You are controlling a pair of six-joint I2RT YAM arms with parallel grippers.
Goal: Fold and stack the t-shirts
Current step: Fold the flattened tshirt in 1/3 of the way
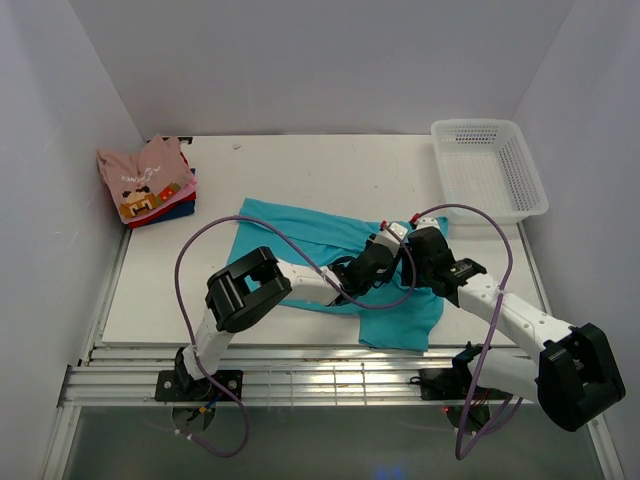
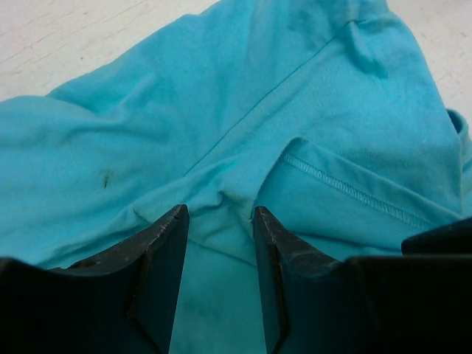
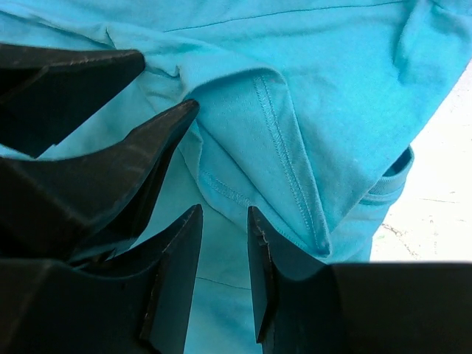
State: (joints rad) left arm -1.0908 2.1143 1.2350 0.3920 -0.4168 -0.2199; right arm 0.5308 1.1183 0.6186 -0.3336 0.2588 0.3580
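Your teal short-sleeved cloth t-shirt [image 1: 300, 225] lies spread out just left of the white plastic mesh basket [image 1: 475, 125] and nearer to the arms. Both claws are low over it, close together. Your left claw [image 2: 220, 214] is partly open with a bump of cloth between its tips. Your right claw [image 3: 223, 214] shows a smaller gap over cloth. Neither one is pinching. The pile of folded shirts [image 1: 150, 180], pink on top, sits far left of the basket.

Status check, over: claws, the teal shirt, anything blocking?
Left claw and right claw part open, tips low over cloth mid-shirt. Teal t-shirt rumpled, unfolded, mid-table. Nothing else on it; folded stack far left, basket far right.
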